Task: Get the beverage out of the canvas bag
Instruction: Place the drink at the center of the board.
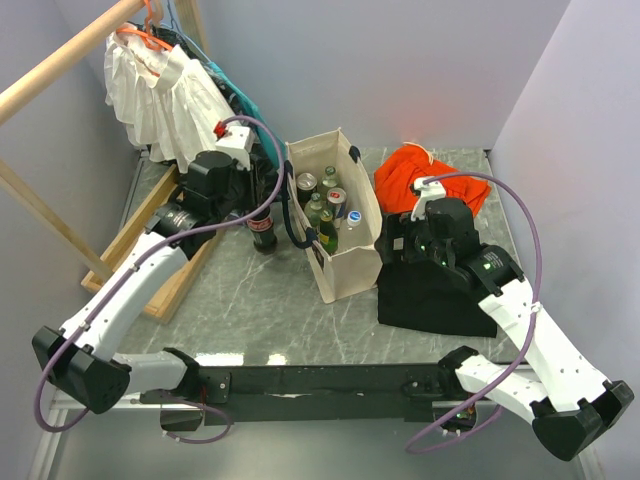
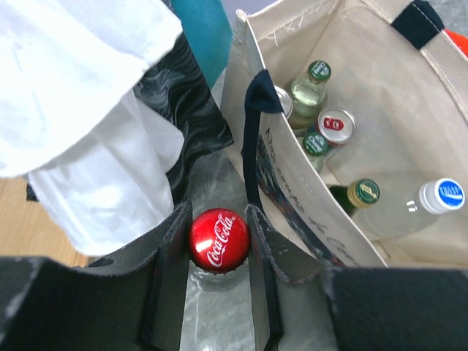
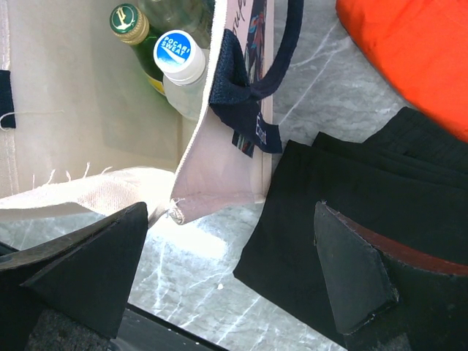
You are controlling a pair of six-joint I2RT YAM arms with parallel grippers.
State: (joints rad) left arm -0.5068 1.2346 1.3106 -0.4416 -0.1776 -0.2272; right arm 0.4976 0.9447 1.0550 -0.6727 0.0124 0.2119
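Your marble table (image 1: 250, 310) carries the canvas bag (image 1: 345, 265) standing upright near the middle, mouth open. A folded black cloth (image 1: 430, 300) lies against the bag on the right arm's side, and an orange cloth bundle (image 1: 425, 175) sits behind that. Your right gripper (image 3: 230, 212) hovers at the bag's near corner with its fingers wide apart and nothing between them, one over the marble and one over the black cloth. Your left gripper (image 2: 219, 241) is clamped on the Coca-Cola bottle (image 1: 263, 235) at its red cap (image 2: 219, 240). That bottle is upright outside the bag, just beside the wall on the left arm's side; you can't tell whether its base touches the table. Inside the bag you've got a Pocari Sweat bottle (image 3: 179, 51), green-capped glass bottles (image 2: 363, 192) and a red-topped can (image 2: 336, 124).
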